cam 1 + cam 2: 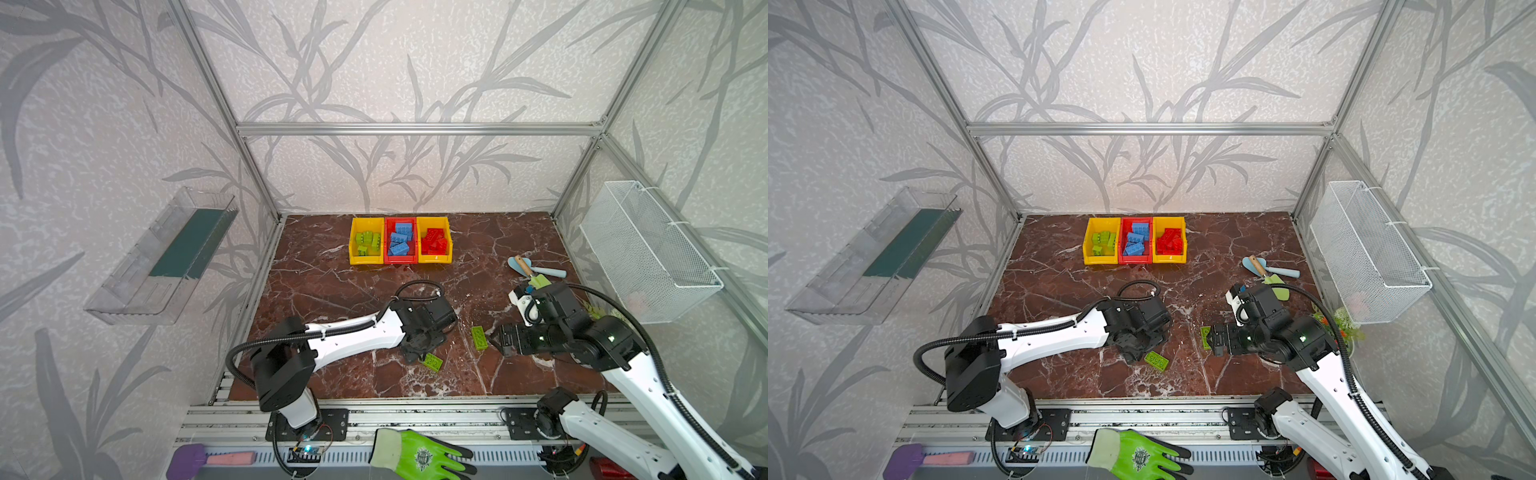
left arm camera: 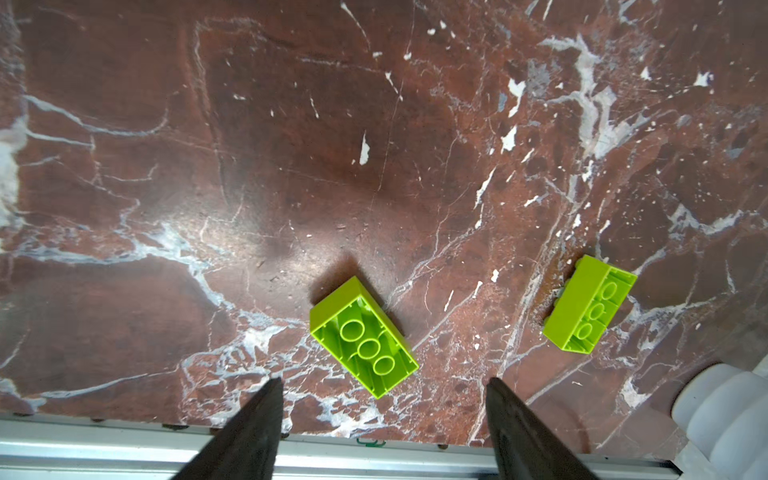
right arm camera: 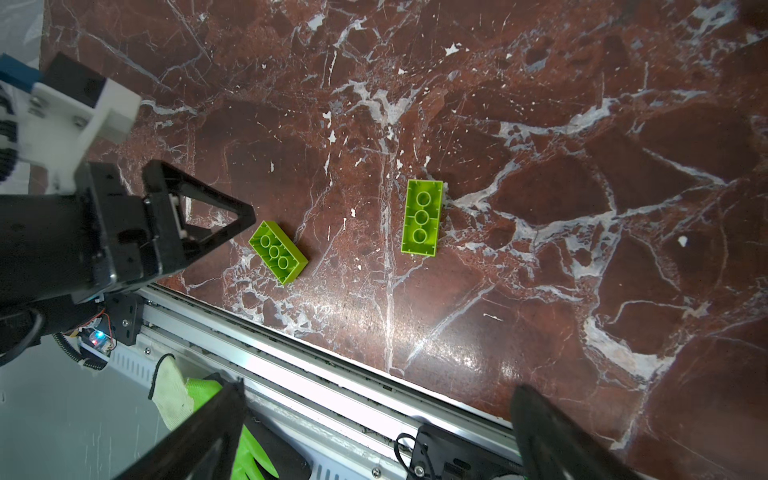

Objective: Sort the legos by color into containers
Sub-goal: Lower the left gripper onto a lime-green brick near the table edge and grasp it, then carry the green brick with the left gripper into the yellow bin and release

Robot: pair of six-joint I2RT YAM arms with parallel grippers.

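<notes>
Two lime green legos lie loose and upside down near the table's front. One lego sits just ahead of my left gripper, which is open with nothing between its fingers. The other lego lies beside my right gripper, also open and empty. At the back stand the containers in a row. The left yellow bin holds green legos, the red bin blue ones, and the right yellow bin red ones.
Garden hand tools lie at the right behind my right arm. A white wire basket hangs on the right wall and a clear tray on the left. A green glove rests on the front rail, and a small plant stands at the right edge.
</notes>
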